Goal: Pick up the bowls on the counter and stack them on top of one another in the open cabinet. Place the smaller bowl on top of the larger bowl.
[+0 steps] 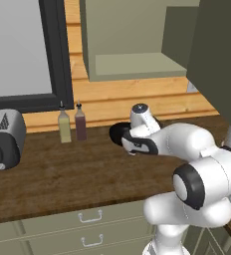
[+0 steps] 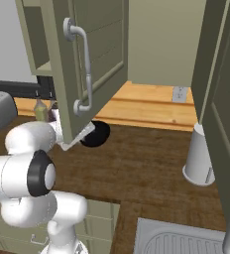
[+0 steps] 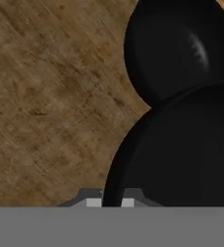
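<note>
**Bowls side by side on the counter, gripper clamped on the near rim**

Bowls sit on the dark wood counter (image 1: 62,174), below the open cabinet (image 1: 132,67). In the hand view two glossy black bowls lie touching or overlapping: one bowl (image 3: 176,48) farther off, the nearer bowl (image 3: 181,154) large in front (which is the wider one I cannot tell). The gripper (image 3: 111,202) has its fingers closed on the nearer bowl's rim. From the left base view a black bowl edge (image 1: 118,132) peeks past the hand. Two bottles (image 1: 71,123) stand near the wall to its left, a toaster (image 1: 5,139) farther left. A white cylinder (image 2: 200,156) stands well apart on the right.
</note>
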Available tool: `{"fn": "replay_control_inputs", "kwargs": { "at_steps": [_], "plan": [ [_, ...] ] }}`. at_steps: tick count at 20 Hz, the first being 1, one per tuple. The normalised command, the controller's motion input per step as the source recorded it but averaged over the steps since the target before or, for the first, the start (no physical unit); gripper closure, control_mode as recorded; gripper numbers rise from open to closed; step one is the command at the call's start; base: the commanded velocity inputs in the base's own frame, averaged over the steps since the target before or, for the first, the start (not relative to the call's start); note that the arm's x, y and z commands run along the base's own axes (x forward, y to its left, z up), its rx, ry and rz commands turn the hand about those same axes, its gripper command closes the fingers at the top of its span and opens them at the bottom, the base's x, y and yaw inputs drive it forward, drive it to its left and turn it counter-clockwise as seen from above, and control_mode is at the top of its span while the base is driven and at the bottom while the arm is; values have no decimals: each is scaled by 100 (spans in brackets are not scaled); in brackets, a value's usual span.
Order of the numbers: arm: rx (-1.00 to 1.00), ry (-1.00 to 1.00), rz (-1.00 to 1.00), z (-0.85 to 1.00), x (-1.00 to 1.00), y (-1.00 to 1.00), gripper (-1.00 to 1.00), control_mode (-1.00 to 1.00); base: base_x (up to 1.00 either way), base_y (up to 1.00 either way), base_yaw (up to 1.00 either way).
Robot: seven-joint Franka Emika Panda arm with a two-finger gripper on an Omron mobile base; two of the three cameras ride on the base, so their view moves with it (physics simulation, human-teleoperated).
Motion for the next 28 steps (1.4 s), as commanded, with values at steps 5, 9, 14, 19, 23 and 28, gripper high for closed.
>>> {"fn": "replay_control_inputs", "kwargs": {
  "at_steps": [5, 9, 14, 19, 23, 28],
  "plan": [
    [0, 0, 33, 45, 94, 39, 100, -100, 0, 0, 0],
    [-5, 7, 35, -21, 81, 36, 100, -100, 0, 0, 0],
    [-11, 5, 25, -34, 61, 1, 100, -100, 0, 0, 0],
    [-11, 0, 17, -42, 31, -3, 100, -100, 0, 0, 0],
    [-10, 0, 11, -46, 37, -3, 100, -100, 0, 0, 0],
    [-2, 0, 3, -23, 23, -18, 100, -100, 0, 0, 0]
  ]
}}
